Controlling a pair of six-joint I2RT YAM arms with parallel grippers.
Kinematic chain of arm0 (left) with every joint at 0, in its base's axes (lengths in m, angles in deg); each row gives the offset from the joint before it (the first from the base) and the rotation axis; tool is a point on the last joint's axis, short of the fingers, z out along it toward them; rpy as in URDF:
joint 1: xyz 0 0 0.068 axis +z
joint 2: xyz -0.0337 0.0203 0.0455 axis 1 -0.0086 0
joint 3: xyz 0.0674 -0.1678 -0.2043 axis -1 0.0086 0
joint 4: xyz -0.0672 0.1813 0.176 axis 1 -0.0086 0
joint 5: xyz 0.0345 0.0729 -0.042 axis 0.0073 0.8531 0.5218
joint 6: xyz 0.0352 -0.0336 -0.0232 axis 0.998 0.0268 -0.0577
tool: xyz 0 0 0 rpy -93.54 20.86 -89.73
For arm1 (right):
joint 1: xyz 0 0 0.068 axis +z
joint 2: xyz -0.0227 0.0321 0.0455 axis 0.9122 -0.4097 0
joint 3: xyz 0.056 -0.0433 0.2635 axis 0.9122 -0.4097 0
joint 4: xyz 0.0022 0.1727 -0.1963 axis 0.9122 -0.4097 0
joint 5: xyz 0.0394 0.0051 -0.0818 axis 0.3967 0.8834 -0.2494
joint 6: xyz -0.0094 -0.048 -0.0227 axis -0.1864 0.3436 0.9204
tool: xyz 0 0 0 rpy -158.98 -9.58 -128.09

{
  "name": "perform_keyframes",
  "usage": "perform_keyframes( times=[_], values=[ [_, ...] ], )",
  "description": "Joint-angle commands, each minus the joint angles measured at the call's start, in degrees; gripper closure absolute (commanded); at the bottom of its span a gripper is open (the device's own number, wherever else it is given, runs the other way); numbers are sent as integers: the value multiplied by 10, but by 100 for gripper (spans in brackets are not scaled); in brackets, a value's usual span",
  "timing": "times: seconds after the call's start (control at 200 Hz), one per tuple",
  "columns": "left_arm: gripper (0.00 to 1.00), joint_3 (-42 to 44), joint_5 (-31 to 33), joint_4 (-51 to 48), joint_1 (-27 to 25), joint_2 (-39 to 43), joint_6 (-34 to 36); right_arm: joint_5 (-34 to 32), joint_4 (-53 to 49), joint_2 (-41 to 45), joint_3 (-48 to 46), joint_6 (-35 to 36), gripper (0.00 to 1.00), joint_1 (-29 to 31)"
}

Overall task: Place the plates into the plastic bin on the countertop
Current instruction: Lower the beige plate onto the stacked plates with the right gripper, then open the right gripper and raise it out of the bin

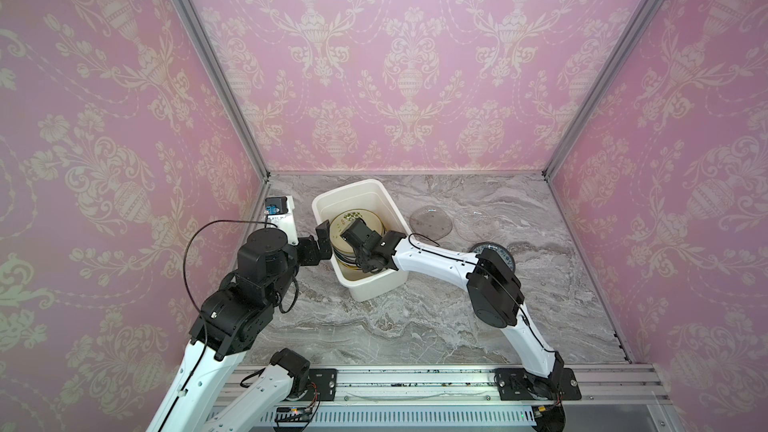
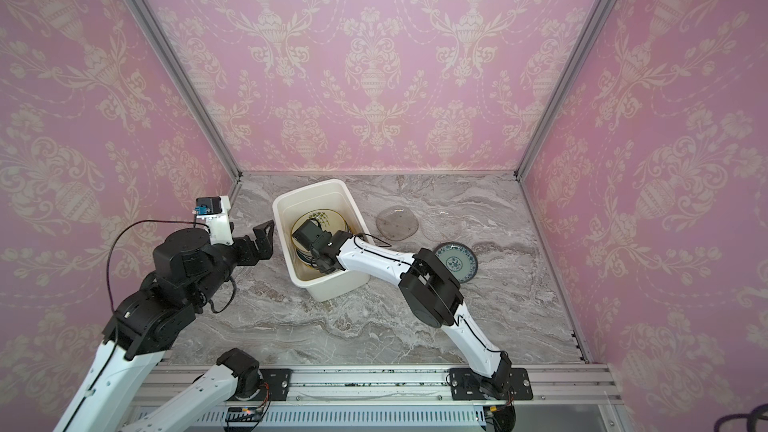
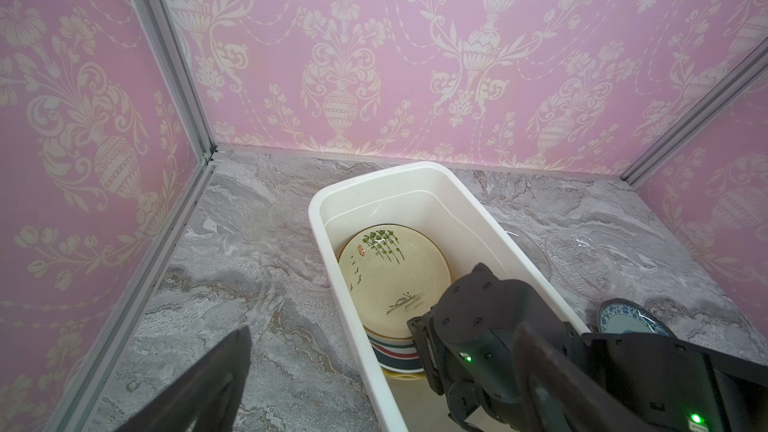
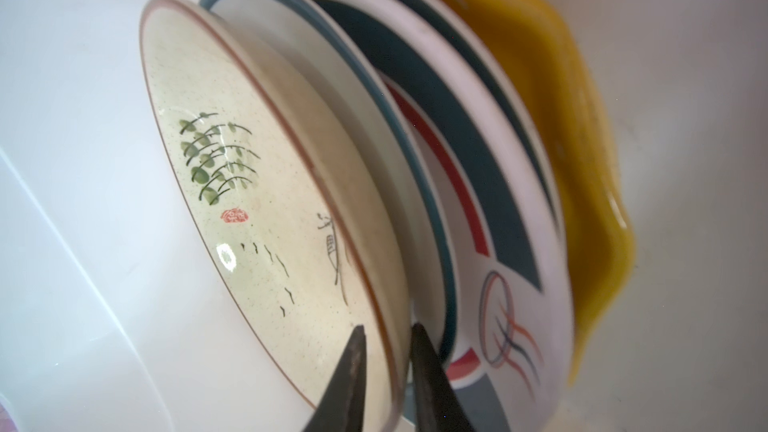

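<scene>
— While the right claw [image 4: 387,330] straddles the sprig plate [image 4: 249,222] atop the stack [image 3: 395,356] in the plastic bin [image 1: 353,189], is it pinching?

— I cannot tell. The left claw [image 2: 259,241] gapes beside the bin. Left on the bench [image 1: 415,326]: grey glass plate [image 1: 431,222], clear glass plate [image 1: 478,223], blue-patterned plate [image 2: 456,261].

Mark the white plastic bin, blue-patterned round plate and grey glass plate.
White plastic bin [image 1: 374,288]: a top view, near outer wall.
Blue-patterned round plate [image 2: 456,262]: a top view, centre.
Grey glass plate [image 1: 431,223]: a top view, centre.
</scene>
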State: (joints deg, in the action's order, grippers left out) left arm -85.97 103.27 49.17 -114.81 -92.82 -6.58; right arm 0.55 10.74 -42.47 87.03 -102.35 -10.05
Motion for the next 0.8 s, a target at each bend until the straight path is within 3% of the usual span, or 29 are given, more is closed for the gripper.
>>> perform_keyframes(
  times=[0.0,0.12,0.27,0.535,0.65,0.796],
  values=[
    [1,-8,18,-4,3,4,14,-20,10,9,1,-1,73,-11],
    [1,-8,24,-16,3,8,13,-25,20,24,-16,-3,64,-11],
    [1,-7,30,-35,3,20,-3,-30,33,46,-31,9,39,-12],
    [1,-27,36,-79,3,35,-57,-31,25,91,-31,78,10,-11],
    [1,-47,23,-104,3,34,-73,-31,-19,108,-6,129,4,-11],
    [1,-80,-3,-146,3,27,-89,-35,-3,153,-27,196,3,-11]
  ],
)
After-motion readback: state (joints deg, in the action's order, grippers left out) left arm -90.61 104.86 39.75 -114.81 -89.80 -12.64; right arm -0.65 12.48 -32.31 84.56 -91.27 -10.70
